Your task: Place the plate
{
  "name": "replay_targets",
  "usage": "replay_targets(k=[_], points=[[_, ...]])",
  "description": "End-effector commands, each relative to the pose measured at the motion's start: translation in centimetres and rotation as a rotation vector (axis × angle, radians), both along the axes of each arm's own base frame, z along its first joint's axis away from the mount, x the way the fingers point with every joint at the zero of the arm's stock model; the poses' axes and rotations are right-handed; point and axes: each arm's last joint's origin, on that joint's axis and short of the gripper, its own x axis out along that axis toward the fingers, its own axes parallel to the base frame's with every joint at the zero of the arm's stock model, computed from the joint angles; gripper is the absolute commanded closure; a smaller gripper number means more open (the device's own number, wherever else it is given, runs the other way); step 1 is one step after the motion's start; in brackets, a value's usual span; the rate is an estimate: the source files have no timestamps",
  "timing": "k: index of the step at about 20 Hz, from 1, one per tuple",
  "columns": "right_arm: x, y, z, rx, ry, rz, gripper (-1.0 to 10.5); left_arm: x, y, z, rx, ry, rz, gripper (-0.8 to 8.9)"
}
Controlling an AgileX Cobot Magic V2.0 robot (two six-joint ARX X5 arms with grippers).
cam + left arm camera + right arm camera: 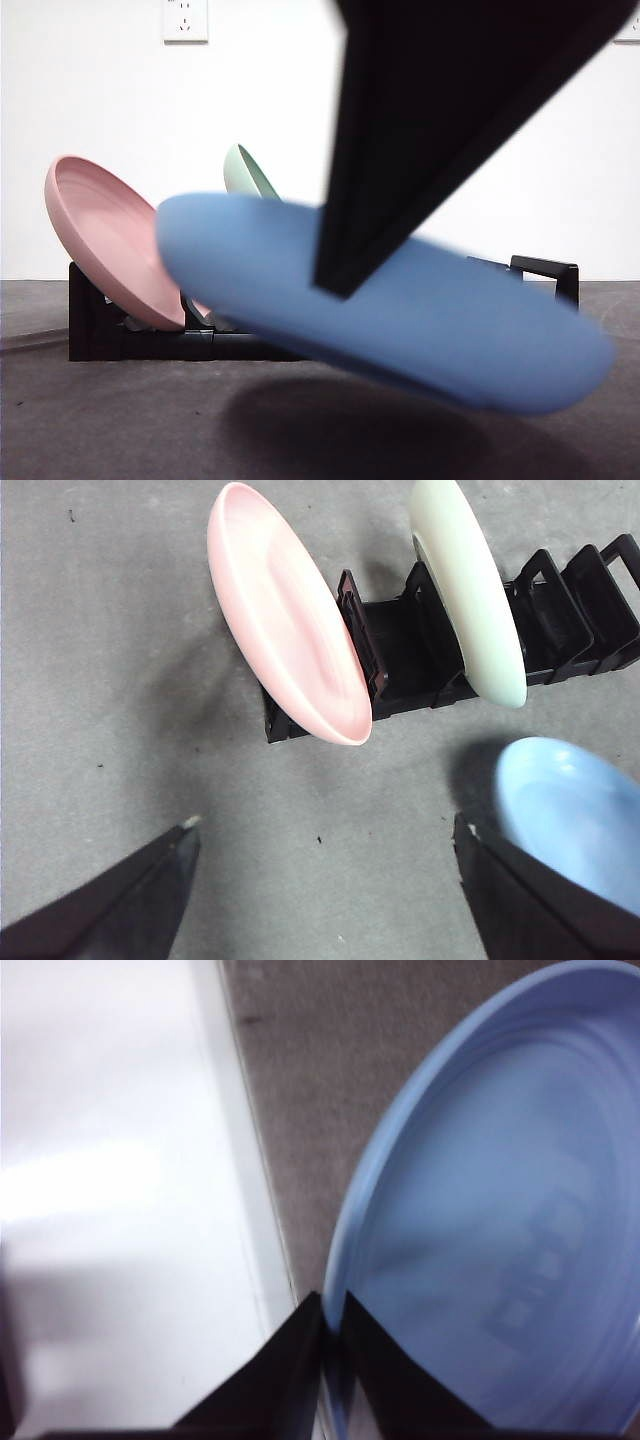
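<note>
Plate, blue [420, 320]: tilted, clear of the worktop [120, 430], rim pinched between closed jaws of right gripper [332, 1325]. Left gripper [325, 845]: jaws spread, empty. Rack, black [420, 660]: holds pink plate [285, 615] and green plate [470, 590].

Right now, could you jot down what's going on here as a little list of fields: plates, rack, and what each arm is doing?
Carried plate: blue plate, tilted, lifted off the table with its shadow below
Holder: right gripper, fingers shut on the blue plate's rim
Other arm: left gripper, fingers open, holding nothing
Rack: black dish rack on the grey table
Already in rack: pink plate at one end, green plate a few slots along
</note>
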Motion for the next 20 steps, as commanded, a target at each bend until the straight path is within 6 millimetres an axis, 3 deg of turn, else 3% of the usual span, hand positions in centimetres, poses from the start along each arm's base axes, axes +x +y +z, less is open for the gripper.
replay_targets(k=[1, 6, 12, 14, 17, 20], points=[[0.4, 1.1, -0.6, 0.012, 0.004, 0.011, 9.3, 0.1, 0.0, 0.6, -0.002, -0.028, -0.006, 4.07], [2.1, 2.2, -2.3, -0.003, 0.019, -0.035, 9.3, 0.1, 0.0, 0.6, -0.002, -0.028, -0.006, 4.07], [2.6, 3.3, -4.5, -0.031, 0.114, -0.019, 9.3, 0.1, 0.0, 0.6, -0.002, -0.028, -0.006, 4.07], [2.6, 3.6, -4.6, -0.011, 0.145, -0.013, 8.5, 0.1, 0.0, 0.6, -0.002, -0.028, -0.006, 4.07], [2.5, 4.1, -3.5, 0.059, 0.218, -0.044, 7.7, 0.1, 0.0, 0.6, -0.002, -0.028, -0.007, 4.07], [2.6, 5.1, 0.7, 0.19, 0.295, -0.053, 7.6, 0.1, -0.1, 0.6, -0.008, -0.025, -0.001, 4.07]])
